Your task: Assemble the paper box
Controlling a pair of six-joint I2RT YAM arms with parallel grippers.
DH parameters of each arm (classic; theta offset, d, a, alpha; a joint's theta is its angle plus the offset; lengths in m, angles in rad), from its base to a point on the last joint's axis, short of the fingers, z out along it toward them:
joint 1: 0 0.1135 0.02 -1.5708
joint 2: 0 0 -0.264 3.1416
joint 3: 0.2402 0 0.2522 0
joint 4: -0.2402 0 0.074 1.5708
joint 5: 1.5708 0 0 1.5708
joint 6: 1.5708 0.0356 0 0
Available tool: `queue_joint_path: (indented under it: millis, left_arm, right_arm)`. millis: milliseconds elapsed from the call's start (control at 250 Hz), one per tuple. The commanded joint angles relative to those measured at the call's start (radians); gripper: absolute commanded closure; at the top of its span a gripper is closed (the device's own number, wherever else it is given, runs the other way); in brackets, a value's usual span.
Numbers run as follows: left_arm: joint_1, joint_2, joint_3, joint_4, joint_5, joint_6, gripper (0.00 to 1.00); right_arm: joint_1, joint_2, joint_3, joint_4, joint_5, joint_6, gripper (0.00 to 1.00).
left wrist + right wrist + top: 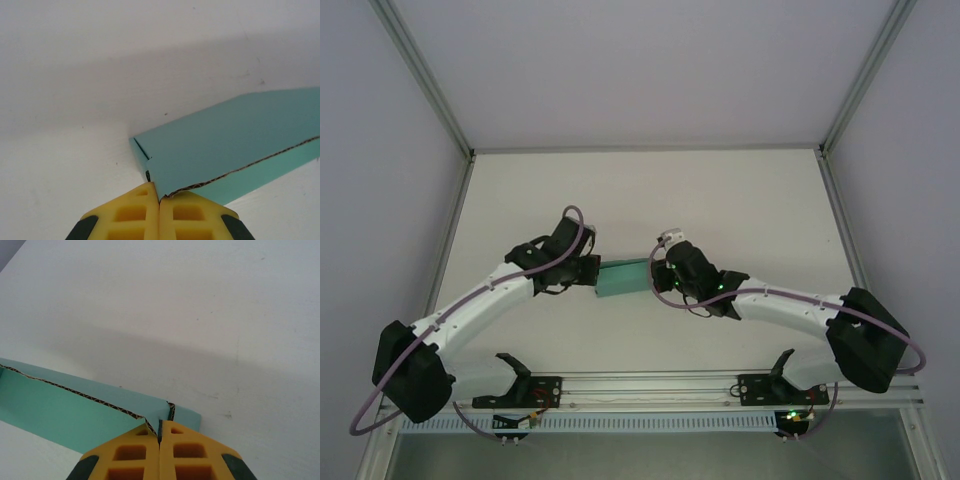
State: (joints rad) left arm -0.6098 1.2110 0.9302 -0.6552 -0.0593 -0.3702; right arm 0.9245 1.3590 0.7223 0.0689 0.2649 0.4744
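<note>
Teal paper box [623, 278] spans the gap between both arms at mid-tabletop [720, 200]. Left wrist: the left gripper [159, 196] has its jaws pinched tight on one box corner. Right wrist: the right gripper [159, 425] has its jaws pinched tight on the opposite end.

Top cam: high at near edge, looking down on white tabletop [720, 200]. Wrist cams: close over yellow ribbed fingertips [131, 216]. All share teal-green card box [623, 278].
</note>
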Motion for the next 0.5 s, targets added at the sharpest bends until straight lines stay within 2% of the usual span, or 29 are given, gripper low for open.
queue_joint_path:
  millis: [0,76,152,252,319,495]
  left_arm:
    - [-0.034,-0.039,-0.017,-0.001,-0.068,-0.182,1.00]
    - [-0.091,-0.030,-0.034,0.012,-0.173,-0.167,1.00]
    - [-0.106,-0.002,-0.046,-0.003,-0.212,-0.179,1.00]
    - [-0.126,0.026,-0.091,0.028,-0.224,-0.207,1.00]
    - [-0.135,0.031,-0.135,0.080,-0.195,-0.214,1.00]
    - [-0.147,-0.018,-0.240,0.149,-0.183,-0.266,1.00]
  right_arm:
    - [0.014,0.015,-0.038,-0.211,-0.016,0.042,1.00]
    - [0.016,0.011,-0.040,-0.211,-0.006,0.039,1.00]
    - [0.019,0.008,-0.035,-0.220,0.002,0.039,1.00]
    - [0.023,-0.003,-0.041,-0.216,0.019,0.043,1.00]
    - [0.025,-0.009,-0.044,-0.214,0.027,0.050,1.00]
    - [0.030,0.008,-0.035,-0.227,0.035,0.055,1.00]
